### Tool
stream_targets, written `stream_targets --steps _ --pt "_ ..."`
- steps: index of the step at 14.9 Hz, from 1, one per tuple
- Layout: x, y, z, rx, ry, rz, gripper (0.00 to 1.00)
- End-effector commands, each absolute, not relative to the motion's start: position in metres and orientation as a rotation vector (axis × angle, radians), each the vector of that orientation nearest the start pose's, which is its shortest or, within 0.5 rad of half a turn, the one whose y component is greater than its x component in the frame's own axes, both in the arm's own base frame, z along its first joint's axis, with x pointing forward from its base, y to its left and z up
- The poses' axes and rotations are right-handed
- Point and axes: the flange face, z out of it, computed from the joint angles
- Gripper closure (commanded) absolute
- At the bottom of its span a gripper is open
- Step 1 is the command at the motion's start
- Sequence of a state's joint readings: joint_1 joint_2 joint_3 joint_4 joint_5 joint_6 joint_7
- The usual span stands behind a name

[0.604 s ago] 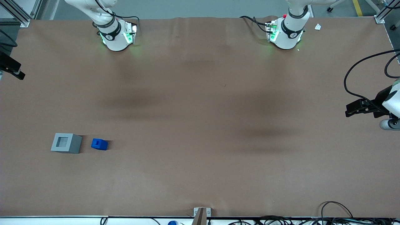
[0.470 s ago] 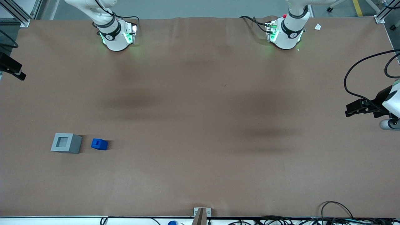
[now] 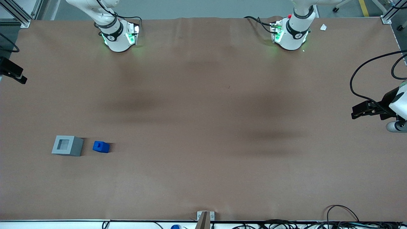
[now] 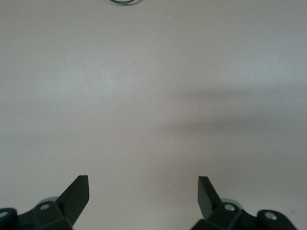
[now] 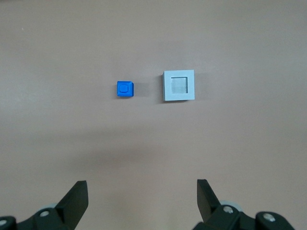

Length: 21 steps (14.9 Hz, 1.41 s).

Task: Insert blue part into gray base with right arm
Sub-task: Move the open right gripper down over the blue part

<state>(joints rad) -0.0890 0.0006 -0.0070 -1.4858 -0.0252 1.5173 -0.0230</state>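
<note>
We hold our claw [image 5: 141,199] spread apart high above the counter [image 3: 203,127]; the blue part [image 5: 125,89] sits just beside the gray base [image 5: 179,86], ungrasped. Next we probably descend onto it.

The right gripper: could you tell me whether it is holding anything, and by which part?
Nothing is held. The gripper hangs open above the table, well clear of the blue part and the gray base.
</note>
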Motion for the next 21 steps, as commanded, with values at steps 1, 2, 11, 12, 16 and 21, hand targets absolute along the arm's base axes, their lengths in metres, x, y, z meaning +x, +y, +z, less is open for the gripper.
stream_targets --steps 1,2,11,12,16,21 --pt "0.569 -0.072 0.621 -3.136 0.159 0.029 0.0" --pt "0.578 -0.076 0.605 -3.131 0.168 0.05 0.0" --pt "0.665 -0.06 0.41 -3.077 0.183 0.196 0.0" --pt "0.67 -0.048 0.402 -3.08 0.244 0.175 0.0" --pt "0.683 -0.011 0.351 -3.088 0.331 0.121 0.0" --pt "0.679 0.0 0.295 -3.103 0.35 0.097 0.0"
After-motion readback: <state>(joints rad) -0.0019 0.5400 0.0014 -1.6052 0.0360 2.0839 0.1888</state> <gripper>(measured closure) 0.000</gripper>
